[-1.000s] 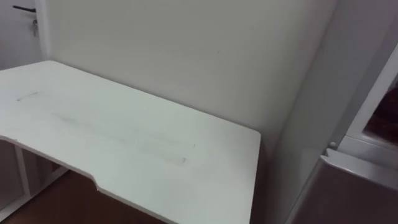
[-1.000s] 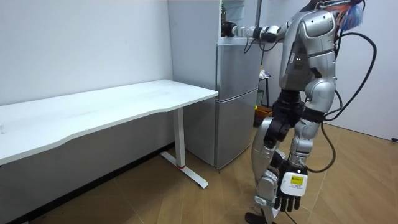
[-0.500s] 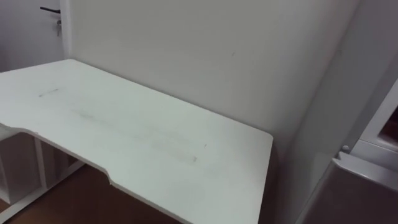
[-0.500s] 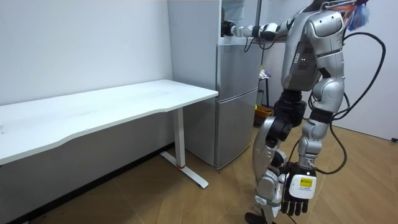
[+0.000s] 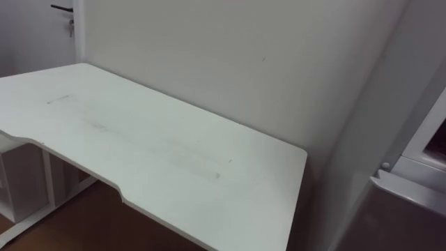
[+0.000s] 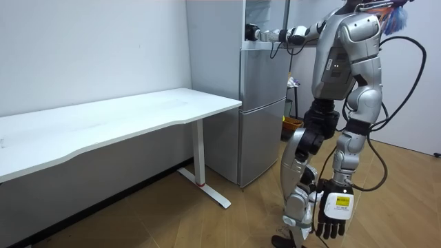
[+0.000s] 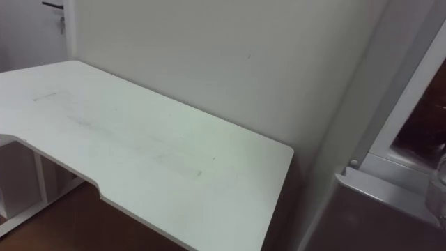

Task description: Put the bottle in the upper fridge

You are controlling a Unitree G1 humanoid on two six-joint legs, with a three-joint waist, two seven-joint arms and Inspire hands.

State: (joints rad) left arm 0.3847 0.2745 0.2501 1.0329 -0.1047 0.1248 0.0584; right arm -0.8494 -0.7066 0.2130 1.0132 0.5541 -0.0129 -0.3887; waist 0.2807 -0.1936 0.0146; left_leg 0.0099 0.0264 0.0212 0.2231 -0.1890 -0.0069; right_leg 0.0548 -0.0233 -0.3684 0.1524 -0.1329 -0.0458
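Observation:
I stand before the silver fridge, seen from the side in the room view. My right arm reaches level into the open upper compartment. My right hand is at its front edge, too small there to show how its fingers stand or whether they hold anything. In the right eye view the upper compartment shows dark above the lower door's top. A pale shape at that view's right edge is part of my right arm. My left hand hangs by my leg with straight fingers, empty.
A long white table stands against the wall to the left of the fridge, its near corner close to the fridge side. A door with a dark handle is at the far left. A yellow object lies to the right of the fridge.
The eye view has shifted, so the table sits further right. My body has leaned slightly to the room view's right and the hanging left hand has swung that way. The right arm stays at the fridge.

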